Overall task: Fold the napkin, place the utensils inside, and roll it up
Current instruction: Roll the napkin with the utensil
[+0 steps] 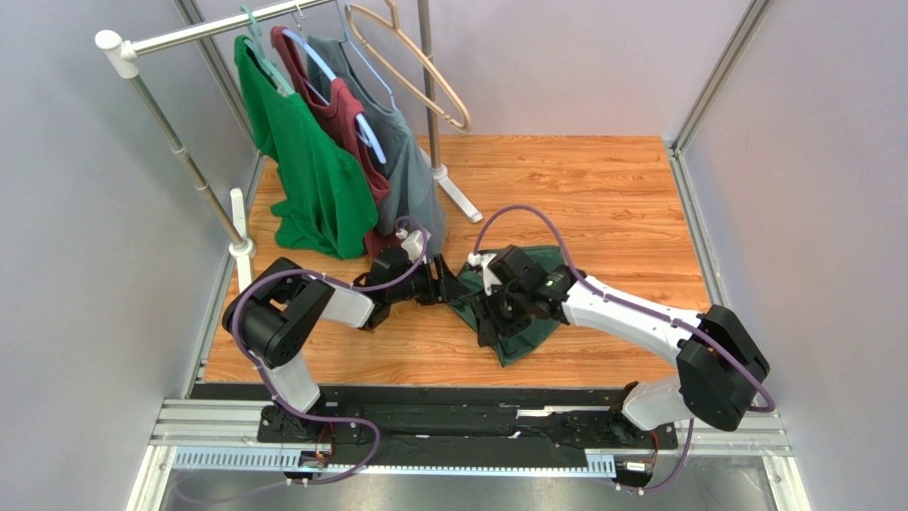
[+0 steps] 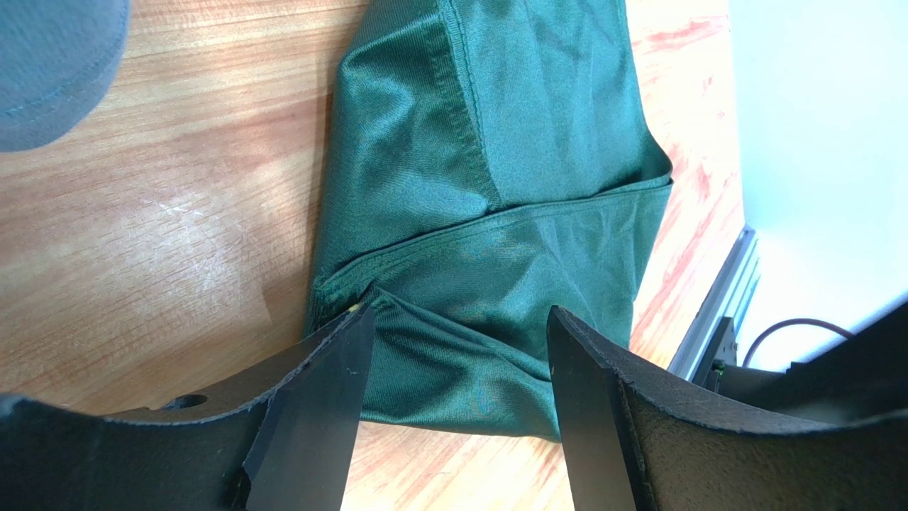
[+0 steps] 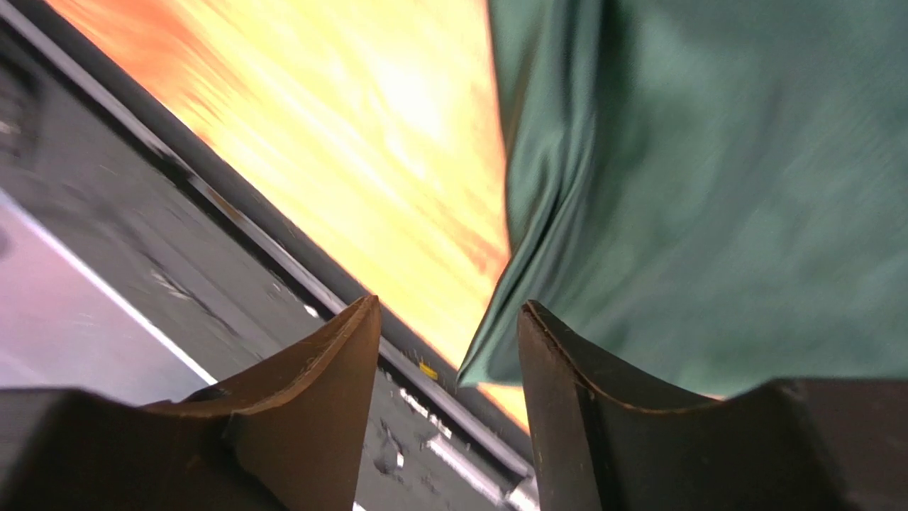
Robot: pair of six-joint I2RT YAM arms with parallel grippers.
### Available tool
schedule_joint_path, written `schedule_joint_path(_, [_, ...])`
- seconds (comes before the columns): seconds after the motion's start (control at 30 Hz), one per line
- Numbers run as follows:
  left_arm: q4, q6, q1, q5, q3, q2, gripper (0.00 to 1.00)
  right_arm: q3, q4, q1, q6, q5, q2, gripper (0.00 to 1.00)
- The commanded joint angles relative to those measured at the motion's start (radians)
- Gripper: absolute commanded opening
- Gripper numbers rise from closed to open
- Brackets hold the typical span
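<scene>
The left gripper (image 2: 460,312) has its jaws spread wide and pinches nothing. The napkin (image 2: 512,128) lies on the table under the gap. The tip of one finger (image 2: 320,415) sits right at a folded edge of the cloth, though I cannot tell whether it presses down on it. The right gripper (image 3: 448,307) is also parted, with nothing between its fingers. Its wrist view is blurred, but the gap shows the table's near edge and the dark rail (image 3: 160,245) there. The napkin's hem runs just beside the other finger (image 3: 597,426)

The wooden table (image 1: 597,192) fills the middle of the overhead view, with pale walls (image 1: 96,266) on three sides. At its far left corner stands a clothes rack (image 1: 181,160). It carries a bright green shirt (image 1: 309,181), a dark red shirt (image 1: 346,117) and a grey shirt (image 1: 410,170) on hangers, plus a bare wooden hanger (image 1: 426,75)

The napkin lies in front of the rack, around the middle of the table, beneath both grippers, the left arm reaching it from the left and the right arm from the right. It is dark green and folded. The left wrist view shows a hemmed flap lying over a lower layer, with a crease running across between them. From overhead, one pointed corner of the cloth sticks out toward the near edge of the table, past the right gripper
</scene>
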Motion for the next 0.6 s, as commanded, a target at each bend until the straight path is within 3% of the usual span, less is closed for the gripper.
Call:
schedule_joint_path(0.0, [-0.071, 0.046, 0.002, -0.024, 0.009, -0.010, 0.71, 0.020, -0.115, 0.127, 0.100, 0.267, -0.001, 0.51])
schedule_joint_path(0.1, [-0.075, 0.047, 0.000, -0.022, 0.006, -0.012, 0.71, 0.017, -0.132, 0.181, 0.112, 0.371, 0.031, 0.50])
schedule_joint_path(0.37, [-0.074, 0.049, 0.000, -0.027, 0.002, -0.019, 0.71, -0.002, -0.084, 0.235, 0.117, 0.406, 0.105, 0.46])
schedule_joint_path(0.57, [-0.075, 0.047, 0.000, -0.027, 0.000, -0.016, 0.71, 0.000, -0.083, 0.238, 0.114, 0.414, 0.135, 0.23])
